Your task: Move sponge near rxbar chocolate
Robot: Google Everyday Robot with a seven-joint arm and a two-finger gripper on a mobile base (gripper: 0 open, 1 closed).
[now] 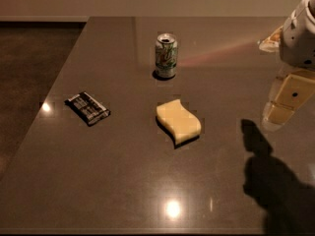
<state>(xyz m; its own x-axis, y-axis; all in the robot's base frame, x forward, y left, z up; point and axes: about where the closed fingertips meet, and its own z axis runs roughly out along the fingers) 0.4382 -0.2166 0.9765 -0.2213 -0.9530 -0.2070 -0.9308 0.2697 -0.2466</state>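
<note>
The pale yellow sponge with wavy edges lies flat near the middle of the dark table. The rxbar chocolate, a flat black-wrapped bar with white lettering, lies to the sponge's left, well apart from it. My gripper, with cream-coloured fingers, hangs at the right edge of the view, above the table and to the right of the sponge, holding nothing. Its shadow falls on the table at the lower right.
A green-and-silver soda can stands upright behind the sponge. The table's left edge runs diagonally beside the bar, with dark floor beyond. A wall runs along the back.
</note>
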